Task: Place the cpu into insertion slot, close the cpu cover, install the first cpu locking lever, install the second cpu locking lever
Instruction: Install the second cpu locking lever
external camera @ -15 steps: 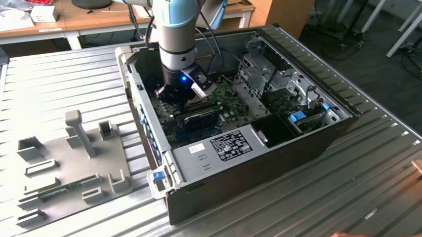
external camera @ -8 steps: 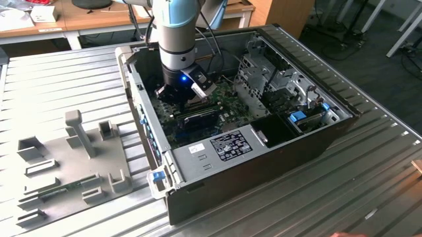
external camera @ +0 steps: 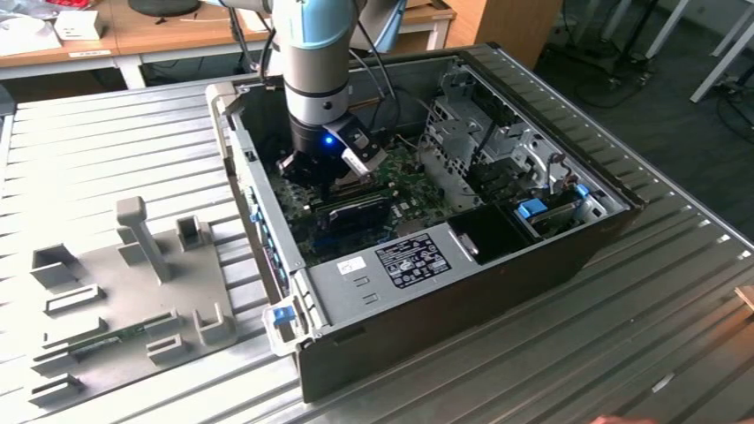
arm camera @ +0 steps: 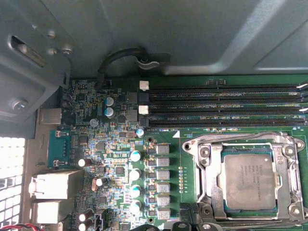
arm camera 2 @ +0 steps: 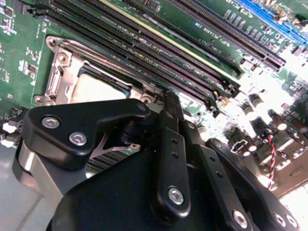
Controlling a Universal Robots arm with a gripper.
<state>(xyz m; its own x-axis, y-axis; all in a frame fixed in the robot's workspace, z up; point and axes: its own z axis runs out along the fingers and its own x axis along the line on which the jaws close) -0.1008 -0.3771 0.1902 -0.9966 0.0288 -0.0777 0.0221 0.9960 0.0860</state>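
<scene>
The open computer case [external camera: 471,265] is lying on its side on the ribbed metal surface [external camera: 659,336], carrying a black-and-white label [external camera: 412,259] on an inner panel; its print is too small to read. Inside it, the green motherboard [arm camera: 120,159] is holding the insertion slot [arm camera: 248,180], and the cpu [arm camera: 249,181] is sitting flat in that slot with faint, unreadable lettering on its grey top. The silvery cpu cover [arm camera: 207,163] is framing the chip. Long black memory slots [arm camera: 226,103] are running just beside the socket. The hand [external camera: 316,168] is hanging low inside the case above the board; in the second wrist view its black fingers [arm camera 2: 169,144] are pressing together with nothing between them, near the socket's edge.
</scene>
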